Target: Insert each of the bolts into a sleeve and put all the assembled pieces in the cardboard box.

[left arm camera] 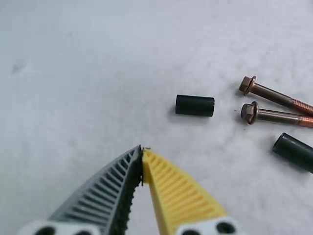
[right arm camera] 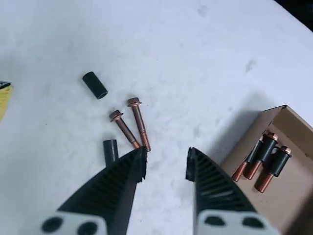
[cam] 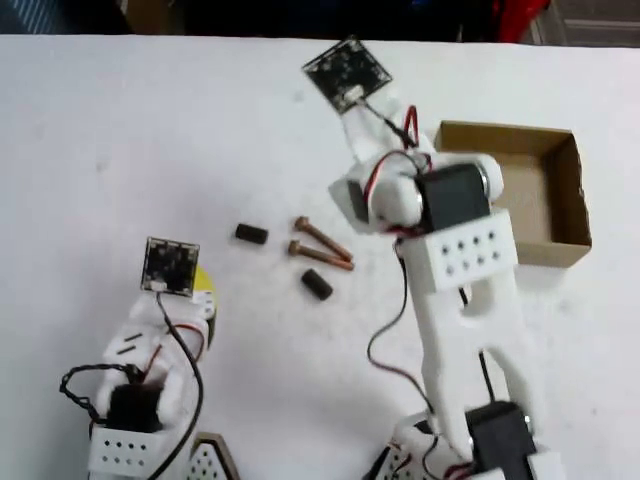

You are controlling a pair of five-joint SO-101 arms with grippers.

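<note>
Two bolts (cam: 322,238) and two sleeves (cam: 251,234) lie loose, close together on the table; three assembled pieces (right arm camera: 264,152) are in the box (cam: 578,190). Left gripper (left arm camera: 142,149): jaws together, empty. Right gripper (right arm camera: 166,164): jaws apart, near the bolt tips. Bolts look stiff, smooth and likely to roll, so pinch across the mid-shank.
</note>
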